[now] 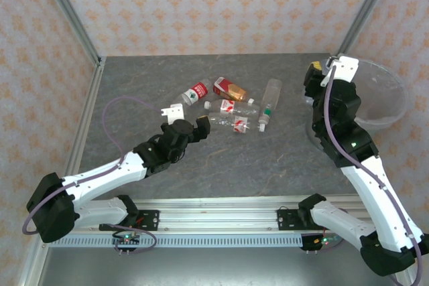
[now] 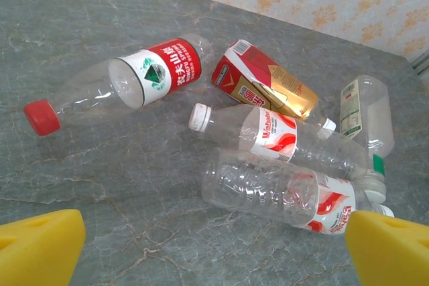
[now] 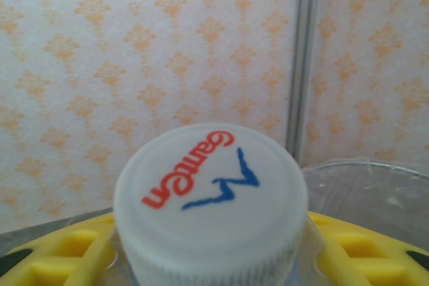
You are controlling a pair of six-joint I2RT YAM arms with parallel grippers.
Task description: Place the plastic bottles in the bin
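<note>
R jaws grip white-cap bottle [image 3: 211, 195] by bin [image 1: 387, 108], right of frame (prob pre-drop). L jaws wide open, empty, aimed at bottle pile [image 2: 268, 145], centre tabletop [image 1: 281, 165].

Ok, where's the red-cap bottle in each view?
Top external: red-cap bottle at the left end of the pile, mid-frame.
Left wrist: red-cap bottle upper left, cap pointing left.
Shared landmark: gold-labelled bottle just right of it in both.

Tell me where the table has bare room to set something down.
Bare: the far strip between the bottles and the back wall, and the near strip between them and the rail. Crowded: the middle, and the right by the bin.
</note>
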